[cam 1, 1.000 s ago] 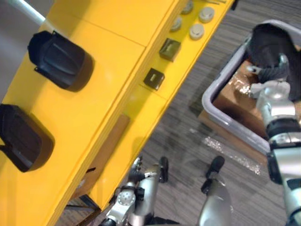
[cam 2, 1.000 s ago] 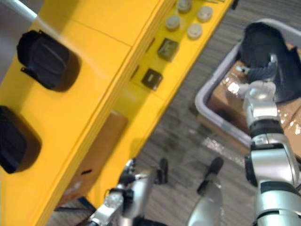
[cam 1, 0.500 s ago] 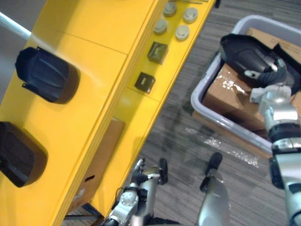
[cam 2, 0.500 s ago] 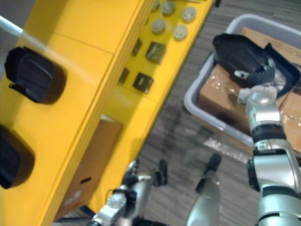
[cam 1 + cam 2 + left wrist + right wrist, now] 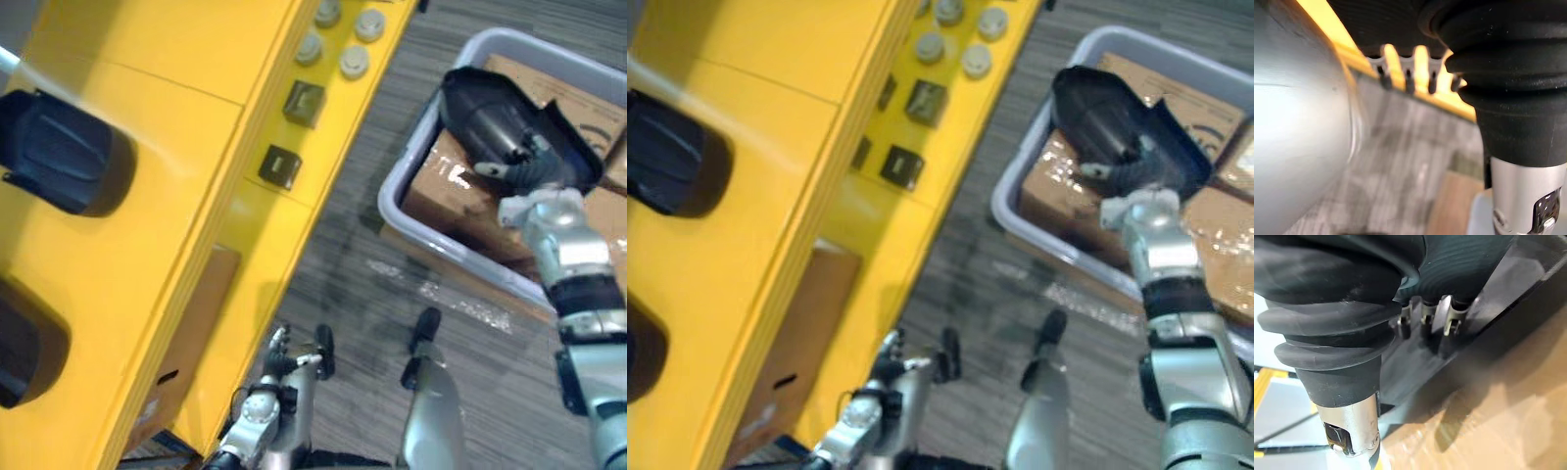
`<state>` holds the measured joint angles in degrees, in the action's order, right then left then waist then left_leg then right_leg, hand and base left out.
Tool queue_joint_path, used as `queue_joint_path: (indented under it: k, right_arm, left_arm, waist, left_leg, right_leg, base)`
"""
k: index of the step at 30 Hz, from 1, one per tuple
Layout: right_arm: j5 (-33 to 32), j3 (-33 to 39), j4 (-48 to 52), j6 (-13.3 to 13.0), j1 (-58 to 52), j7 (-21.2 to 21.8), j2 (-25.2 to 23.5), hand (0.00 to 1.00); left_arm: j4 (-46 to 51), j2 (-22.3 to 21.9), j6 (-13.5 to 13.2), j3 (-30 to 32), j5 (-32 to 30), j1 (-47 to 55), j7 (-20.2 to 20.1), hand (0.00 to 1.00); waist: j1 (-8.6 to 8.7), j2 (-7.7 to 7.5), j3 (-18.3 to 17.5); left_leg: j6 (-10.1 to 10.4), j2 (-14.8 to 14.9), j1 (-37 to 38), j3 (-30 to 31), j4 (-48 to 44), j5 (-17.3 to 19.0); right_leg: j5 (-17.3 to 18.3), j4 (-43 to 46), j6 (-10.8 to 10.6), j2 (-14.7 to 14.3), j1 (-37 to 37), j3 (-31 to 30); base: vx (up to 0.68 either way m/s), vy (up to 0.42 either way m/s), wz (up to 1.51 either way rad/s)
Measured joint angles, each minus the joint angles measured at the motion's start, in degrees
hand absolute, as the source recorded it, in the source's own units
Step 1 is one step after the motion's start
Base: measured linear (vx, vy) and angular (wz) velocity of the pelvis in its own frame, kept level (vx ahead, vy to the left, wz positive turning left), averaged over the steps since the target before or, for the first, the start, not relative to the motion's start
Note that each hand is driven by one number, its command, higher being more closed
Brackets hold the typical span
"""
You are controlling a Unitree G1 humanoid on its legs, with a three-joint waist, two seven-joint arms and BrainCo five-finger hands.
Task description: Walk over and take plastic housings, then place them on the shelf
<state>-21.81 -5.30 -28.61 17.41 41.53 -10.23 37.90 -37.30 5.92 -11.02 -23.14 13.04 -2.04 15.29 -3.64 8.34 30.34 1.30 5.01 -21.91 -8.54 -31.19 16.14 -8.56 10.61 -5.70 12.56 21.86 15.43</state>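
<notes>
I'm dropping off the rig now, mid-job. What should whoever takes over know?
Right hand: fingers open at a black plastic housing over the cardboard boxes in the grey bin; the housing still rests on them.
Left hand: relaxed, holding nothing, low beside the yellow shelf.
Done: one shelved housing and a second shelved housing lie on the shelf top.
Left: grasp the housing, carry it to the shelf, set it beside those, then check the bin for more.

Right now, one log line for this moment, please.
right hand open at plastic housing in grey bin | left hand idle, empty, beside yellow shelf | two placed housings on shelf
</notes>
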Motion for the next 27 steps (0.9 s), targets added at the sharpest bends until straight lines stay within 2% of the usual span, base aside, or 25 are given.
queue_joint_path:
  k: [4,6,9,11,15,16,17,20,23,24,27]
  right_arm:
    - [-1.2,0.1,3.7,0.3,-3.9,0.4,-2.7,0.00]
    - [-2.1,0.0,6.0,0.3,-6.5,0.4,-5.3,0.00]
    - [-2.1,0.1,7.2,0.3,-9.4,0.4,-7.6,0.00]
    - [-2.1,0.0,6.9,-0.7,-10.1,0.4,-8.3,0.00]
    - [1.1,-0.9,4.9,-9.8,-11.4,-0.8,-10.1,0.00]
    - [1.1,-0.9,4.9,-9.8,-11.4,-0.8,-10.1,0.00]
    - [5.6,-2.0,3.8,-13.8,-11.3,-4.2,-10.9,0.00]
    - [11.7,-2.1,3.7,-17.3,-8.3,-9.3,-10.9,0.00]
    - [17.1,-2.0,5.0,-22.0,-3.1,-13.9,-9.4,0.00]
    - [18.3,-2.0,6.8,-23.7,-1.5,-15.0,-7.8,0.00]
    - [18.9,-2.3,8.0,-26.1,2.2,-16.1,-5.7,0.00]
  left_arm:
    - [0.2,0.7,0.6,1.3,0.0,0.1,0.9,0.00]
    - [0.3,1.6,1.2,2.6,0.0,0.3,1.7,0.00]
    - [0.2,3.4,1.5,2.9,0.0,0.6,2.1,0.00]
    - [0.3,3.9,1.6,3.2,0.0,0.8,2.1,0.00]
    - [0.3,4.2,1.6,3.9,-0.1,1.1,2.4,0.00]
    - [0.3,4.2,1.6,3.9,-0.1,1.1,2.4,0.00]
    - [0.3,4.2,1.3,3.8,-0.1,1.1,2.5,0.00]
    - [0.4,4.3,1.1,3.8,-0.1,1.1,2.5,0.00]
    - [0.5,4.2,1.1,3.7,-0.2,1.0,2.5,0.00]
    - [0.5,4.2,1.1,3.3,-0.4,1.0,2.5,0.00]
    - [0.5,4.2,1.1,2.5,-0.4,1.1,2.5,0.00]
  waist:
    - [0.53,-1.67,-0.1]
    - [1.40,-3.33,-0.4]
    - [1.47,-5.09,-1.2]
    - [1.43,-5.55,-1.5]
    - [1.14,-5.59,-1.5]
    - [1.14,-5.59,-1.5]
    - [0.82,-5.57,-1.5]
    - [0.49,-5.38,-1.4]
    - [0.00,-4.72,-1.3]
    - [-0.39,-4.13,-1.2]
    - [-0.84,-3.16,-1.1]
  left_leg:
    - [0.2,0.9,-0.1,-0.2,-1.2,1.0]
    - [0.2,1.0,-0.1,-0.3,-1.2,1.0]
    - [0.3,1.2,0.0,-0.5,-1.2,1.0]
    - [0.3,1.2,0.0,-0.5,-1.3,1.0]
    - [0.3,1.3,-0.1,-0.5,-1.4,1.0]
    - [0.3,1.3,-0.1,-0.5,-1.4,1.0]
    - [0.3,1.3,-0.3,-0.8,-1.4,1.0]
    - [0.3,1.3,-1.2,-0.9,-1.7,1.0]
    - [0.3,1.1,-1.5,-0.8,-2.0,1.0]
    - [0.2,1.0,-1.7,-0.5,-2.1,1.0]
    - [0.2,0.7,-1.7,0.1,-2.1,0.9]
  right_leg:
    - [0.1,0.5,0.2,-0.8,0.0,-0.6]
    - [0.2,0.6,0.3,-0.8,0.1,-0.6]
    - [0.3,0.7,0.4,-1.1,0.2,-1.1]
    - [0.3,0.8,0.4,-1.1,0.2,-1.1]
    - [0.3,0.8,0.5,-1.1,0.3,-1.1]
    - [0.3,0.8,0.5,-1.1,0.3,-1.1]
    - [0.4,0.8,0.6,-1.1,0.7,-1.2]
    - [0.3,0.8,0.5,-1.1,1.6,-1.3]
    - [-0.1,0.9,0.5,-1.1,1.8,-1.2]
    - [-0.1,0.9,0.4,-1.1,1.7,-1.1]
    - [-0.1,0.9,0.4,-0.8,1.3,-0.4]
  base:
    - [-0.03,0.042,-0.10]
    - [-0.01,0.015,-0.01]
    - [-0.02,0.022,-0.04]
    - [-0.04,0.034,-0.01]
    - [-0.03,0.031,-0.01]
    - [-0.03,0.032,-0.06]
    - [-0.03,0.031,-0.08]
    - [-0.03,0.032,-0.02]
    - [-0.02,0.046,0.02]
    - [-0.01,0.043,0.09]
    - [-0.01,0.045,0.12]
